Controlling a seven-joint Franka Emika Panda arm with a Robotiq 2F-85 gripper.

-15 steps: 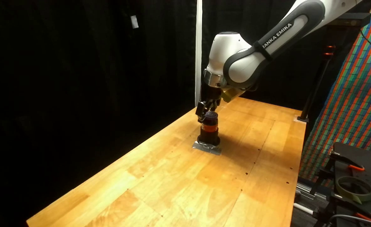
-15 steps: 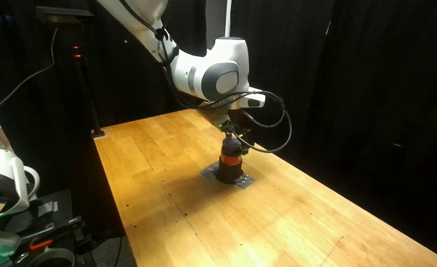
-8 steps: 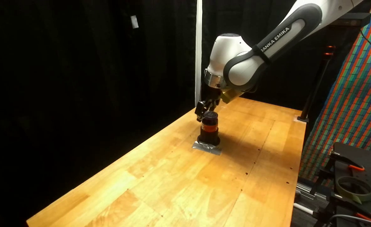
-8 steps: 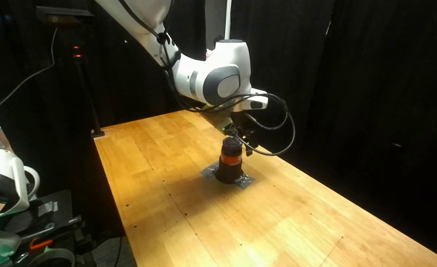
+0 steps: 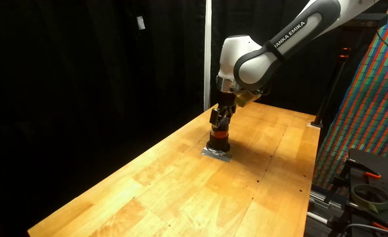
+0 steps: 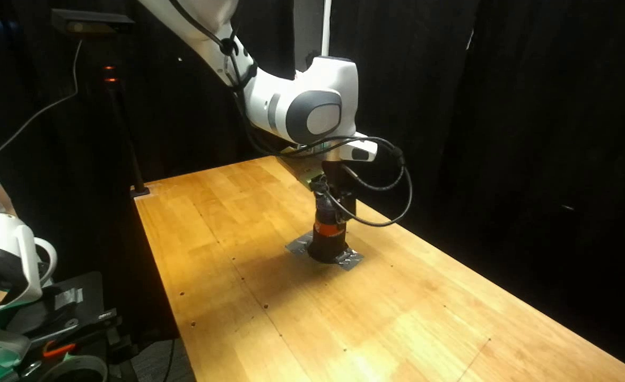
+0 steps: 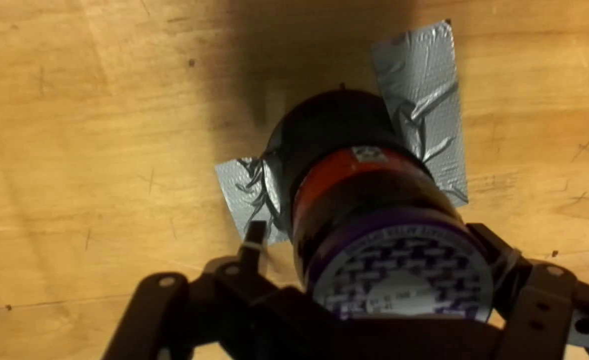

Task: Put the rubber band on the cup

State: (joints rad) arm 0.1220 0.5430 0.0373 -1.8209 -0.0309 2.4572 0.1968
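The cup (image 6: 328, 233), dark with an orange-red stripe round its middle, stands upright on the desk (image 5: 180, 184). The claw (image 7: 368, 233) points down over it, spread apart rather than clenched, with the cup's round, purple-rimmed top between its two fingers (image 7: 257, 231). The top sits off-centre in that span: in the wrist view a clear gap shows between the cup and the finger at that view's left, while the finger at its right is just beside the cup's edge; whether those two touch, I cannot tell. In both exterior views the claw covers part of the cup above the stripe. A thin pale strand (image 7: 253, 245) crosses one finger; what it is, I cannot tell. Silver tape (image 7: 427, 100) lies at the cup's foot on two sides.
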